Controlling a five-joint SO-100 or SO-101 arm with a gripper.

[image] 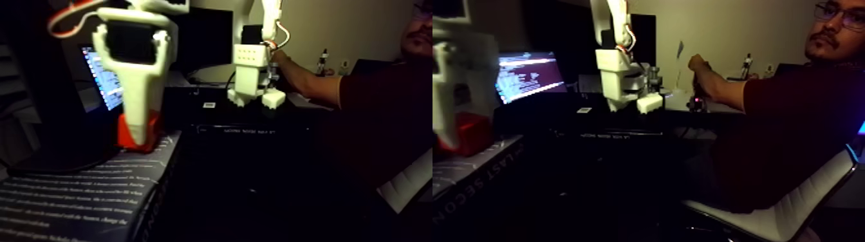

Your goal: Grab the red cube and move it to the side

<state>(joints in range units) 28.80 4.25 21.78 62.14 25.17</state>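
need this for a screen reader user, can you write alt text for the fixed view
A white gripper reaches down onto the red cube, which sits on a dark book cover with white text. Behind, a person operates a second white arm beside a lit laptop screen.

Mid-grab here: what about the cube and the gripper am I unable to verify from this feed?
- Red cube: its middle is hidden behind the white finger in the left half of the fixed view; in the right half it is blurred.
- Gripper: whether the jaws actually pinch the cube cannot be told; the second finger is hidden.
- Box under the cube: its front is cut off by the bottom edge, and the small print on its top is hard to read.
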